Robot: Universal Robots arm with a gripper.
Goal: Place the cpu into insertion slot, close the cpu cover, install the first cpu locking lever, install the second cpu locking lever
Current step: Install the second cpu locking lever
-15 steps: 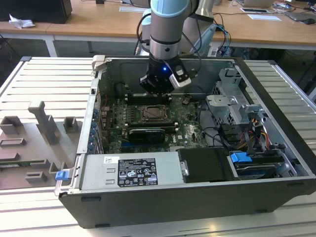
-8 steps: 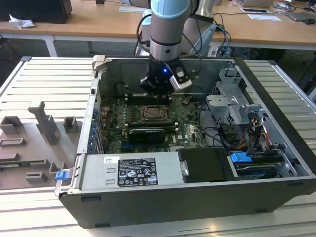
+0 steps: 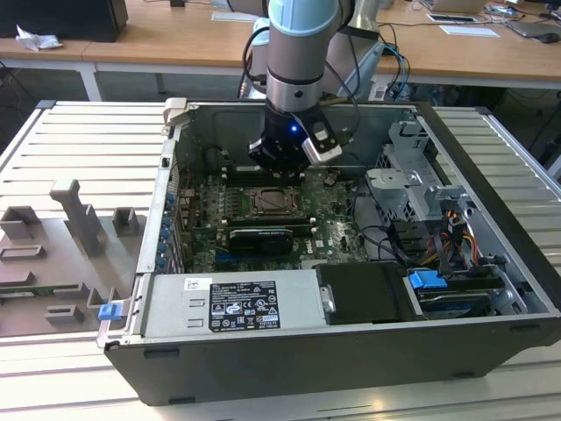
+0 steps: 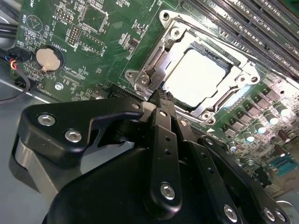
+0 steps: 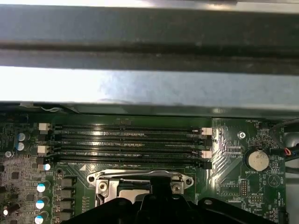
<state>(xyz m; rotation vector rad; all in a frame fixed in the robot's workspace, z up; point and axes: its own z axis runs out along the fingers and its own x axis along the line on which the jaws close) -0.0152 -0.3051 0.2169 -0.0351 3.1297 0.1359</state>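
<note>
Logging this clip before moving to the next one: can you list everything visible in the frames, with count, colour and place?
computer case: one, dark grey, lying open on the slatted metal table.
circuit board: one, green, on the case floor.
insertion slot: one, metal-rimmed, mid-board beside the memory slots.
cpu: one, pale silvery, seated in the slot.
cpu cover: one, silvery frame, lying around the cpu.
memory slots: several, long, black, on both sides of the socket.
coin battery: one, silvery, on the board.
power supply: one, grey with a label, along the case's near wall.
grey fixture blocks: several, on the exterior view's left.
wooden desks: behind.
pincer: one, black, tips at the socket's edge.
</note>
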